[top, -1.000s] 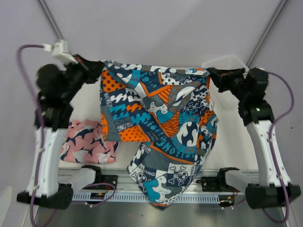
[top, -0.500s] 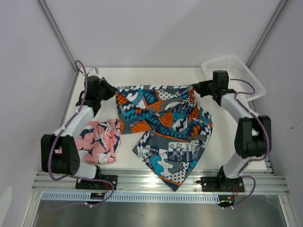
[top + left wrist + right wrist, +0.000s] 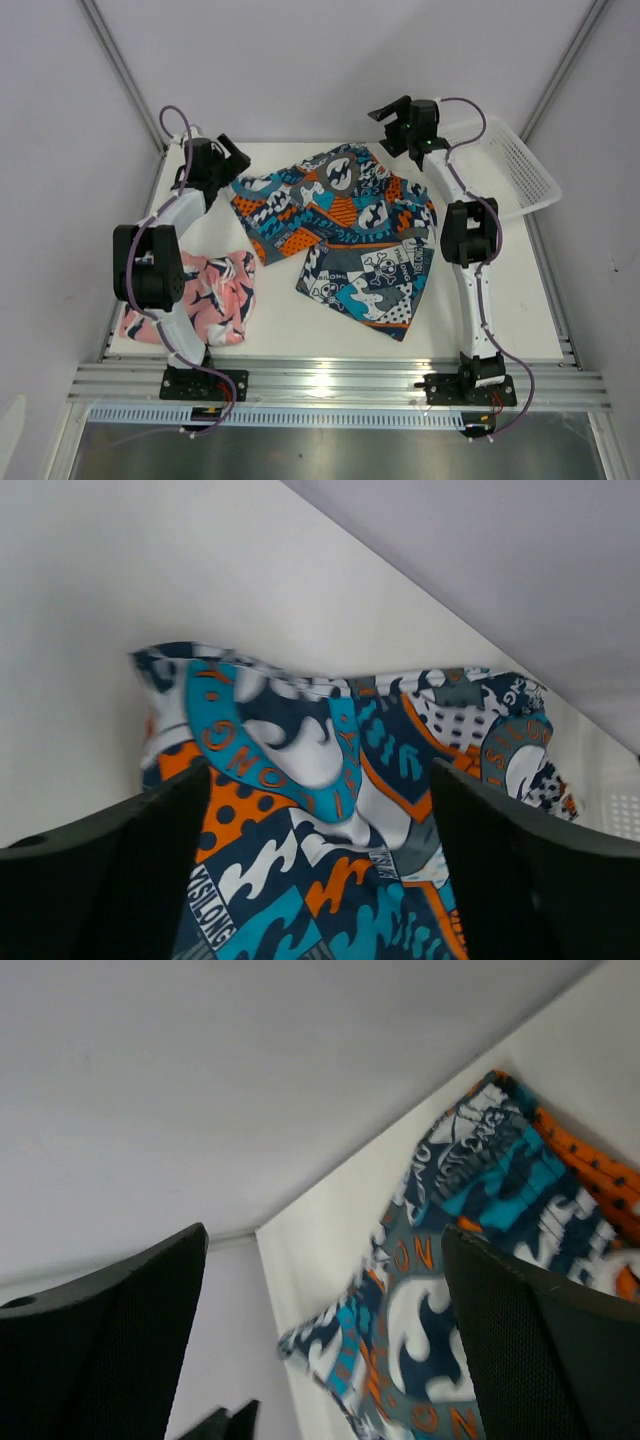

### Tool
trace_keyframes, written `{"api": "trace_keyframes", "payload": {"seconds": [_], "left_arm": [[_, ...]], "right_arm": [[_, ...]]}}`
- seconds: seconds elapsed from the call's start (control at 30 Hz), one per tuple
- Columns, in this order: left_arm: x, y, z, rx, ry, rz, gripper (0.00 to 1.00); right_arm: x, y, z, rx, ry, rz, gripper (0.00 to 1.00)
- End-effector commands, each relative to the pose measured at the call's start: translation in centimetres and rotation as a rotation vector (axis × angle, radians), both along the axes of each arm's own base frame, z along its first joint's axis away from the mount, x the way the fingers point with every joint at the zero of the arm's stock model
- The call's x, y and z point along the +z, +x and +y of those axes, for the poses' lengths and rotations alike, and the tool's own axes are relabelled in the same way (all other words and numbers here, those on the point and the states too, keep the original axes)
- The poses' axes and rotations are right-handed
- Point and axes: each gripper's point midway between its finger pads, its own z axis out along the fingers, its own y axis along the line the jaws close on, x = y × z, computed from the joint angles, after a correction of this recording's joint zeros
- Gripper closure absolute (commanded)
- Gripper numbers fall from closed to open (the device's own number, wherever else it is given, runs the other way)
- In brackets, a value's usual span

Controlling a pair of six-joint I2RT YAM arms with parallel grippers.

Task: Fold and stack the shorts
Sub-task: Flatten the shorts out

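Observation:
The patterned shorts (image 3: 345, 235) in blue, teal, orange and white lie spread on the white table (image 3: 300, 335), crumpled along their far edge. My left gripper (image 3: 228, 160) hovers open just beyond their far-left corner. My right gripper (image 3: 393, 118) is open too, above the far-right corner. In the left wrist view the patterned fabric (image 3: 320, 780) lies below my gripper (image 3: 320, 870), between its black fingers (image 3: 110, 880), loose. In the right wrist view my gripper (image 3: 320, 1330) is off the patterned cloth (image 3: 480, 1250), fingers (image 3: 560, 1350) wide apart. The pink shorts (image 3: 215, 300) sit bunched at the near left.
A white mesh basket (image 3: 510, 165) stands tilted at the far right corner, close behind my right arm. Grey walls close in the table at the back and sides. A metal rail (image 3: 320, 380) runs along the near edge.
Both grippers opened and let go of the patterned shorts, which dropped flat onto the table. Both arms moved down toward the table.

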Motion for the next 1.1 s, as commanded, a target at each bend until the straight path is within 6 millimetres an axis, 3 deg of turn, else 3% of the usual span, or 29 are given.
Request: {"api": "trace_keyframes", "payload": {"seconds": [0.0,0.03,0.13,0.17,0.2,0.23,0.27,0.33,0.37,0.4,0.43,0.47,0.5,0.53,0.57,0.6,0.63,0.7,0.73,0.77,0.8,0.83,0.9,0.93,1.0,1.07], "left_arm": [[3.2,0.7,1.6,0.063,0.018,-0.066,0.02],[4.7,0.4,1.7,0.069,0.021,-0.093,0.01],[5.2,-1.0,1.7,0.066,0.032,-0.097,0.01],[7.0,-1.7,1.2,0.048,0.039,-0.130,0.01],[6.9,-2.4,0.9,0.036,0.049,-0.119,0.01],[7.2,-3.0,0.3,0.020,0.061,-0.118,0.01],[8.6,-3.7,-1.1,-0.009,0.085,-0.144,0.01],[7.9,-5.5,-3.2,-0.059,0.107,-0.110,0.01],[9.0,-6.7,-5.5,-0.103,0.115,-0.133,0.01],[8.1,-7.8,-6.8,-0.136,0.121,-0.118,0.01],[8.2,-8.6,-8.4,-0.174,0.126,-0.127,0.02],[8.1,-10.2,-11.8,-0.262,0.143,-0.135,0.02],[8.1,-11.3,-13.1,-0.288,0.167,-0.143,0.02],[7.4,-12.5,-14.7,-0.330,0.196,-0.126,0.02],[6.9,-14.4,-17.9,-0.404,0.218,-0.117,0.03],[6.2,-15.2,-19.1,-0.428,0.242,-0.104,0.03],[5.7,-17.2,-21.9,-0.505,0.260,-0.097,0.03],[3.8,-18.8,-24.3,-0.564,0.299,-0.062,0.04],[3.2,-19.7,-25.6,-0.601,0.313,-0.060,0.05],[1.6,-21.4,-28.0,-0.659,0.348,-0.032,0.06],[1.8,-22.4,-29.2,-0.692,0.349,-0.045,0.07],[0.3,-24.3,-31.7,-0.757,0.369,-0.027,0.08],[-1.0,-26.2,-34.2,-0.812,0.389,-0.011,0.11],[-3.0,-28.2,-36.1,-0.865,0.411,0.019,0.12],[-3.8,-30.0,-38.3,-0.913,0.418,0.024,0.14],[-5.8,-32.6,-40.1,-0.970,0.429,0.056,0.17]], "right_arm": [[4.3,-0.9,-1.8,0.029,-0.169,-0.138,0.01],[4.4,-1.5,-2.2,0.029,-0.188,-0.157,0.00],[5.5,-3.8,-3.6,0.063,-0.343,-0.223,0.01],[4.4,-4.8,-4.1,0.068,-0.394,-0.172,0.03],[5.6,-5.6,-4.3,0.082,-0.433,-0.186,0.05],[5.3,-6.2,-4.8,0.097,-0.495,-0.176,0.07],[4.3,-7.1,-5.8,0.079,-0.544,-0.113,0.13],[3.5,-9.2,-6.8,0.084,-0.613,-0.071,0.18],[3.1,-9.9,-7.9,0.042,-0.652,-0.044,0.23],[2.3,-12.0,-8.6,0.042,-0.674,-0.017,0.26],[2.4,-12.7,-9.2,0.021,-0.687,-0.028,0.29],[2.1,-13.6,-9.7,0.011,-0.704,-0.021,0.36],[1.9,-14.5,-10.5,-0.013,-0.724,-0.010,0.40],[1.7,-16.2,-11.2,-0.020,-0.737,0.004,0.41],[1.6,-17.0,-11.8,-0.024,-0.753,0.010,0.41],[1.4,-18.3,-12.3,-0.027,-0.770,0.025,0.41],[1.4,-18.9,-12.8,-0.034,-0.779,0.033,0.42],[1.2,-20.0,-13.7,-0.045,-0.792,0.049,0.43],[0.2,-20.9,-14.1,-0.045,-0.802,0.073,0.43],[1.0,-21.5,-14.6,-0.062,-0.801,0.058,0.44],[0.9,-22.0,-14.9,-0.063,-0.803,0.062,0.44],[1.0,-22.9,-15.2,-0.072,-0.805,0.061,0.44],[1.0,-23.7,-16.0,-0.090,-0.797,0.066,0.45],[1.1,-23.9,-16.1,-0.093,-0.791,0.059,0.44],[1.3,-24.7,-16.6,-0.101,-0.788,0.060,0.44],[1.7,-25.1,-16.8,-0.104,-0.789,0.055,0.44]]}}
